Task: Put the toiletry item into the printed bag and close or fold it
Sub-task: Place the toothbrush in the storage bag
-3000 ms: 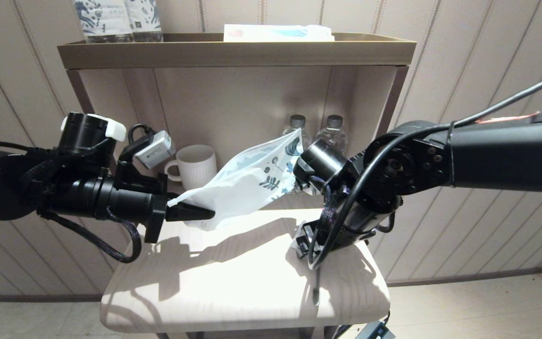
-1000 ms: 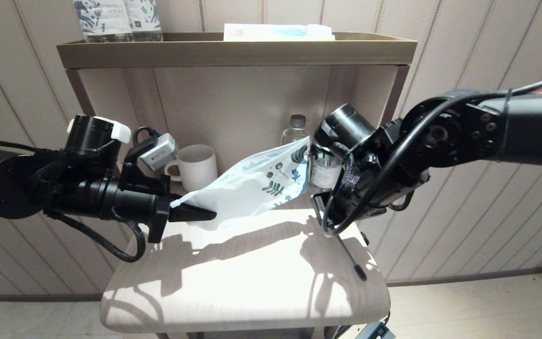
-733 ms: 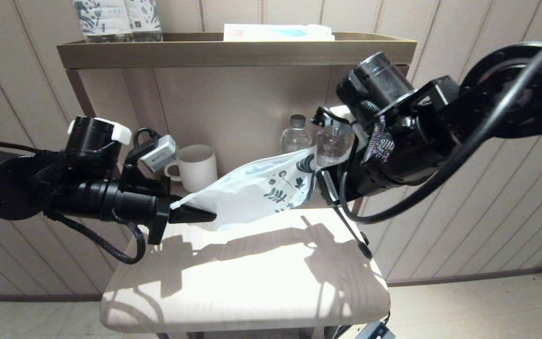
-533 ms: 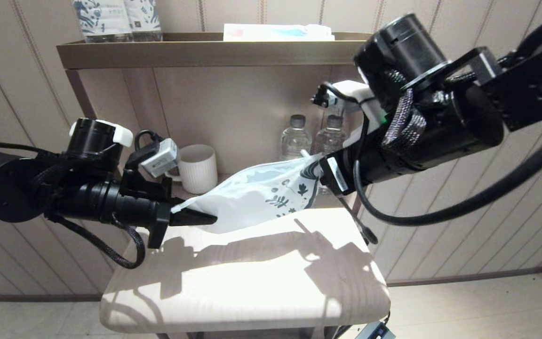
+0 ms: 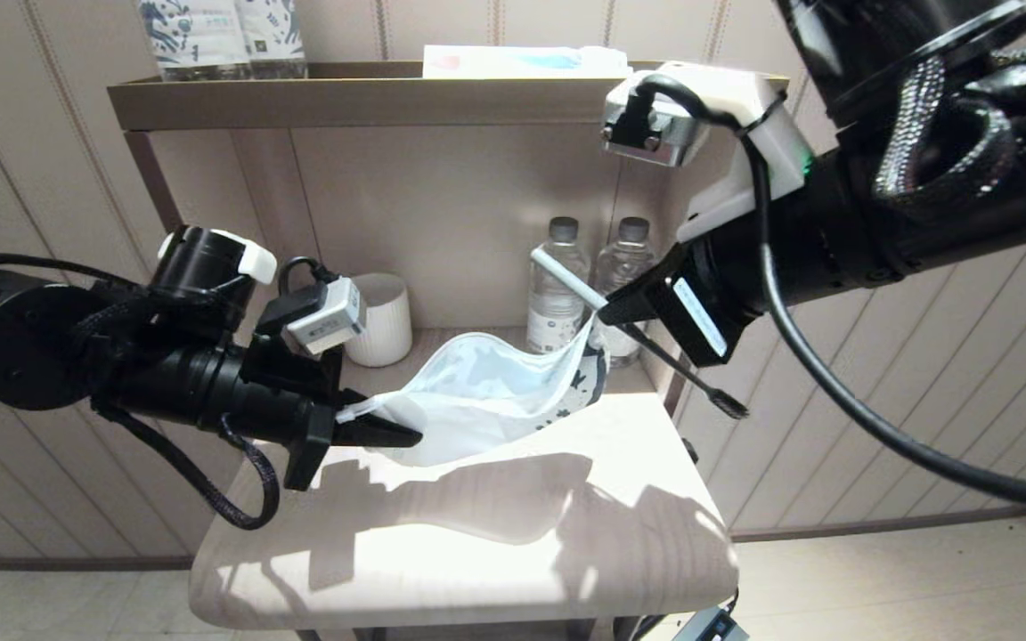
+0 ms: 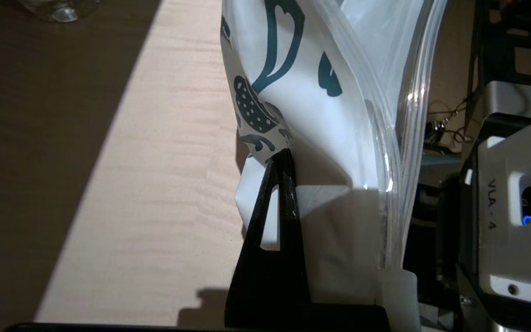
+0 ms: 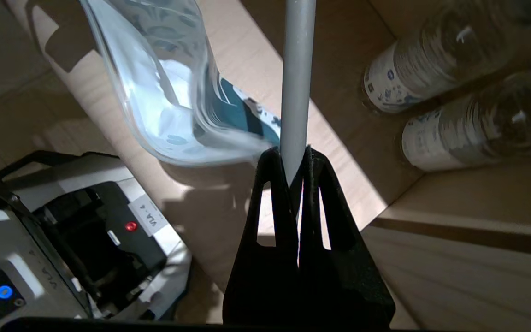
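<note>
The printed bag (image 5: 477,396) sags above the table with its mouth facing up. My left gripper (image 5: 388,434) is shut on the bag's plain white corner (image 6: 321,203). The printed end rises to my right gripper (image 5: 606,312), which is shut on the toothbrush. The toothbrush's white handle (image 5: 559,274) sticks out up and to the left over the bag's mouth. Its dark far end (image 5: 709,392) slants down to the right. In the right wrist view the toothbrush shaft (image 7: 297,69) runs straight out from the shut fingers (image 7: 272,184), and the bag's open rim (image 7: 164,92) lies just beside them.
A white mug (image 5: 379,319) and two water bottles (image 5: 553,298) (image 5: 624,267) stand in the shelf niche behind the bag. Patterned bottles (image 5: 219,36) and a flat packet (image 5: 522,60) sit on the top shelf (image 5: 442,98). The pale tabletop (image 5: 477,552) lies below.
My right arm has swung up from table height with the toothbrush, which now points over the bag. The bag's printed end has dropped and its mouth has opened upward. The left gripper has shifted slightly right.
</note>
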Available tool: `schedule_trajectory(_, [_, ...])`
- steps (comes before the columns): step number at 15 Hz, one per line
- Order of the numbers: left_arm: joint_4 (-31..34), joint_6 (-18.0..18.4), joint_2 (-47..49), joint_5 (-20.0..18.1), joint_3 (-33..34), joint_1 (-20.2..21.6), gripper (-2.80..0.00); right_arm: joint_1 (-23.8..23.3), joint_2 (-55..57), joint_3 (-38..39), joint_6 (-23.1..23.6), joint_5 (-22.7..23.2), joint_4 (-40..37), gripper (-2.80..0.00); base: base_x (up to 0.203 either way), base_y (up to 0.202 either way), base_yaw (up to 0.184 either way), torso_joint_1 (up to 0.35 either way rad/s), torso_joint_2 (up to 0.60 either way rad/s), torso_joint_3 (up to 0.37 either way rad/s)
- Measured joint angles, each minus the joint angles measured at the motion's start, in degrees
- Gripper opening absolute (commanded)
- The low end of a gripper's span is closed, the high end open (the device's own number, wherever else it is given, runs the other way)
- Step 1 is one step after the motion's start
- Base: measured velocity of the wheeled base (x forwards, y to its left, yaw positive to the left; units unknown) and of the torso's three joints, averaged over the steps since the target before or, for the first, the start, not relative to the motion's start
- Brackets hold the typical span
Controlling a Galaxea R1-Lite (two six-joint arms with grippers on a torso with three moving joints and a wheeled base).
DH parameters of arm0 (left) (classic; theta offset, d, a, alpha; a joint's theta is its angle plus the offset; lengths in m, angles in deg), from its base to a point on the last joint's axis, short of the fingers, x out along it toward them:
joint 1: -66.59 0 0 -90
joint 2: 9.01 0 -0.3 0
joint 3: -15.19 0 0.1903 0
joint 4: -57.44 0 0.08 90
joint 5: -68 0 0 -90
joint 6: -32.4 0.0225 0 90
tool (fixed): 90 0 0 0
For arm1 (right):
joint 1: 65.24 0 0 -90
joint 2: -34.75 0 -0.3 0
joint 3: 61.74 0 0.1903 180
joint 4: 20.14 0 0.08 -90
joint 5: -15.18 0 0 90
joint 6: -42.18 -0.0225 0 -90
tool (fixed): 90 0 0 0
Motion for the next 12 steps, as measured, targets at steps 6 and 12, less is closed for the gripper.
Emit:
schedule_trajectory(6, [9.18, 2.83, 1.04, 4.65, -6.98, -2.23, -2.80, 0.47, -2.33, -1.23, 5.30, 6.66, 0.00, -2.80, 0.000, 0.000, 0.000, 0.000, 0.00, 0.000])
schedule_trajectory(12, [11.59, 3.52, 1.12, 10.18, -9.13, -6.24, -2.80, 0.60, -1.95, -3.37, 1.63, 6.80, 6.89, -2.80, 0.000, 0.000, 0.000, 0.000, 0.00, 0.000])
